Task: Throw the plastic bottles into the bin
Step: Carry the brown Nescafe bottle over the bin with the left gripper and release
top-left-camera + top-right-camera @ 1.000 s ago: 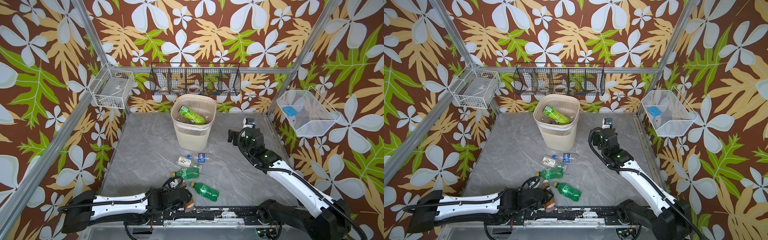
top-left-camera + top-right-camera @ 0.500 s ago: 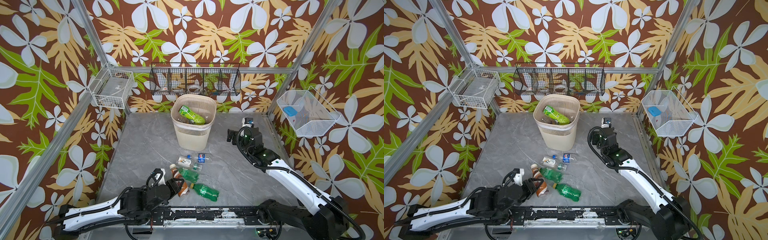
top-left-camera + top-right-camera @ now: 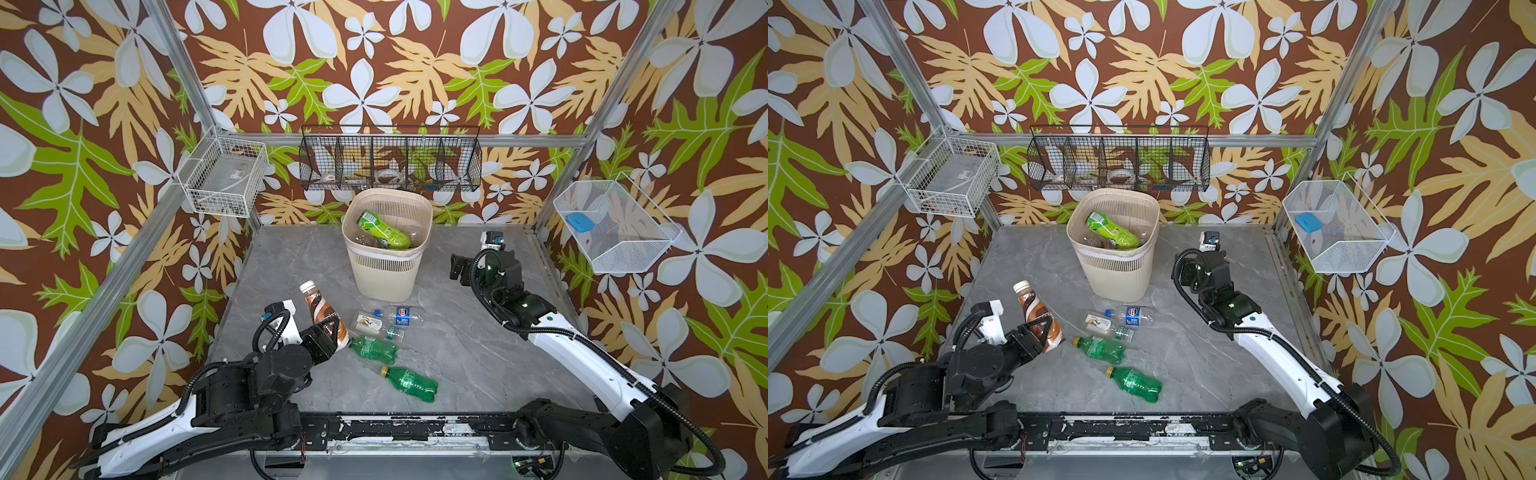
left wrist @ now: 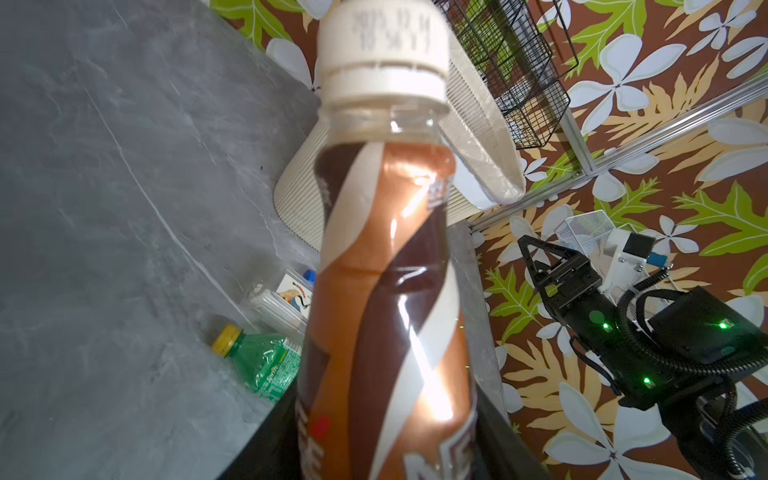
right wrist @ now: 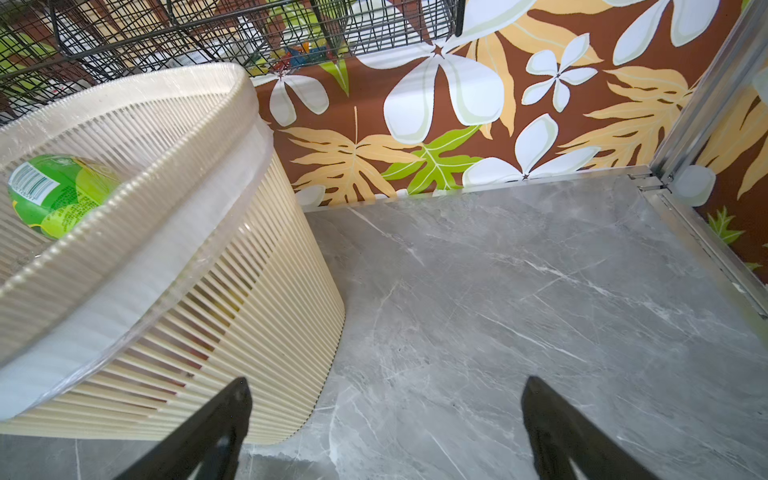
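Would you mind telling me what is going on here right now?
The left gripper is shut on a brown bottle, held tilted with its cap up. The right gripper hangs open and empty beside the bin. Four more bottles lie on the table, and a green one is in the bin.

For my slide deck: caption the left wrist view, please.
A brown white-capped bottle gripped by the left tool, beige bin behind.
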`<state>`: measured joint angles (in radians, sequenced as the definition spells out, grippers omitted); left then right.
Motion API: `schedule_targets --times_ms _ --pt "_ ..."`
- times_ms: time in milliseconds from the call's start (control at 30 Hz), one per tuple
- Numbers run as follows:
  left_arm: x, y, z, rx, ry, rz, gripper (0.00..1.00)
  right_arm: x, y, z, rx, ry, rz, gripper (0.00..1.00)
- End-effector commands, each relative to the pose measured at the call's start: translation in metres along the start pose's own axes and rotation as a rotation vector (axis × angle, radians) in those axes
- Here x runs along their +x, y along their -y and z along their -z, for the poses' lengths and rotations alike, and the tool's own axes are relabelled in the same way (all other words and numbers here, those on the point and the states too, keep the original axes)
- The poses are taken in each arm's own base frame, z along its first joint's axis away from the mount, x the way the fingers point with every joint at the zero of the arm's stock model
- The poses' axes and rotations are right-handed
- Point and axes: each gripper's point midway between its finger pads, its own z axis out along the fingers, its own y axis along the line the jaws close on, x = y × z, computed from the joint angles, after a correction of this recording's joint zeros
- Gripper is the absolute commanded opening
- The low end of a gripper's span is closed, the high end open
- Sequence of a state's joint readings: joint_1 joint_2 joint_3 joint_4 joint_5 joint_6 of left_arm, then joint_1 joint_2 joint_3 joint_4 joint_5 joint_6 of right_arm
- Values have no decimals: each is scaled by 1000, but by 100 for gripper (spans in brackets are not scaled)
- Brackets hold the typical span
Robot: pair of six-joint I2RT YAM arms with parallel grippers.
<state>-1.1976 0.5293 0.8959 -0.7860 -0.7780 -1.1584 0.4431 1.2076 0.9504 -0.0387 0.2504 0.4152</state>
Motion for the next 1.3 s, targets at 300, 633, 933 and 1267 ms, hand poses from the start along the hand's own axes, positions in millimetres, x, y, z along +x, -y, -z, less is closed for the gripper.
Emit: schedule_targets --times_ms 300,633,933,1267 --pt "-32 54 -64 104 -55 -194 49 -10 -4 2 -16 27 -12 100" --pt "-86 159 -145 209 -132 -490 50 -10 9 14 30 34 5 100" --pt "-104 177 -240 104 -208 -636 51 -10 13 20 37 34 6 100" --pt "-84 178 -275 134 -283 -595 51 -9 18 26 51 37 13 100"
